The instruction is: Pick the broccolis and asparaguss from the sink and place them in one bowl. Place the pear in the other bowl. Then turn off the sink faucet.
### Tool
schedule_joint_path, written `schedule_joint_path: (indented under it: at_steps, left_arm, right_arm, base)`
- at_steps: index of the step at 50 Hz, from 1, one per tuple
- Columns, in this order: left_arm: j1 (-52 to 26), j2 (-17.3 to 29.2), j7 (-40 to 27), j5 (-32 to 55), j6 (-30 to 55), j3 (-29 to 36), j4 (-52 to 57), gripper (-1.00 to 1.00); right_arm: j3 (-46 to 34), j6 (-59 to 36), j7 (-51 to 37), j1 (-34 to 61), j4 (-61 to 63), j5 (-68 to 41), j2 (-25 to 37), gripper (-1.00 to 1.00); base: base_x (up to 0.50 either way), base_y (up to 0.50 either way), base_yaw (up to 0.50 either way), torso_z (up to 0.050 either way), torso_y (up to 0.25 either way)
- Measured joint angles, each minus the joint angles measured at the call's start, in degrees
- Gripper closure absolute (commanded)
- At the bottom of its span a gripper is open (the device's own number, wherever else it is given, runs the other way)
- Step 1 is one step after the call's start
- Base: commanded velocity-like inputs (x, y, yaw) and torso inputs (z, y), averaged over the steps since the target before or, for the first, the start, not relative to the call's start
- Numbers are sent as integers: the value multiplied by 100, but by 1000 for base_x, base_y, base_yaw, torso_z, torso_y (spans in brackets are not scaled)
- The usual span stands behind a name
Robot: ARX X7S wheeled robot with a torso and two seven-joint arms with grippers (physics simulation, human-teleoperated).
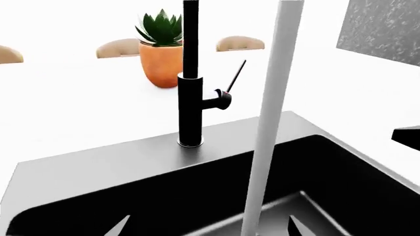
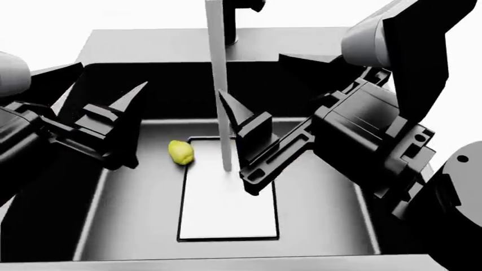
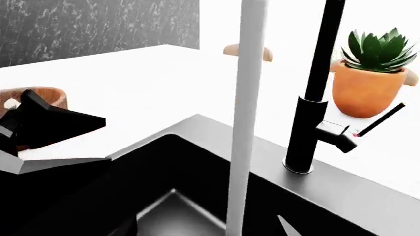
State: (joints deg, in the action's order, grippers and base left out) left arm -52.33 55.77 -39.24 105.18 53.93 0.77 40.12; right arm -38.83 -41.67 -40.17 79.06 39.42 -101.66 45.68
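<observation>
left pincer (image 2: 124, 127): spread open, empty, over sink's (image 2: 135, 220) left side | right pincer (image 2: 245, 149): open, empty, mid-basin | pear (image 2: 180, 152): on sink floor between them | faucet (image 1: 191, 73): water stream (image 2: 218, 84) running

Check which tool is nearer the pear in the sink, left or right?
Left, though narrowly. The left tool hangs just beside the pear, towards the sink's left wall. The right tool hangs on its other side, past the water stream.

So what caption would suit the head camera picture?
Two open claws, left and right, hang over the sink, where a pear lies beside the running water stream.
</observation>
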Motion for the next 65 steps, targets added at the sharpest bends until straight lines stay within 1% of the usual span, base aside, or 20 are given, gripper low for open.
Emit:
schedule_joint_path:
  at_steps: [5, 11, 17, 32, 43, 57, 65]
  left_arm:
    - [24, -44, 48, -100, 23, 51, -76, -100]
    - [53, -110, 97, -208, 52, 136, -175, -100]
    - [8, -210, 162, -334, 142, 319, -409, -100]
    - [-683, -835, 496, -983, 706, 1337, -1839, -100]
    - [-1068, -1239, 786, -1699, 972, 2035, -2787, -100]
    - [-1468, -1691, 1281, -2892, 1062, 2969, -3883, -100]
    - [-1542, -1866, 1514, -3384, 978, 3341, -4346, -100]
  right_arm:
    - [-3, 3, 6, -18, -19, 30, 4, -100]
    - [4, 3, -7, -47, -23, 93, 54, -100]
    - [113, 136, -153, -222, 223, 20, 308, -100]
    - [263, 398, -367, -602, 515, 95, 611, -100]
    - [468, 737, -219, -1046, 605, 295, 852, -100]
    - [684, 1170, 135, -1670, 599, 633, 1093, -100]
    - [761, 1353, 249, -1939, 627, 780, 1169, -100]
  base:
    - [-9, -488, 0, 0, 0]
    - [0, -15, 0, 0, 0]
    - [0, 0, 0, 0, 0]
    - [0, 0, 0, 0, 0]
    - [0, 0, 0, 0, 0]
    - [0, 0, 0, 0, 0]
    - [0, 0, 0, 0, 0]
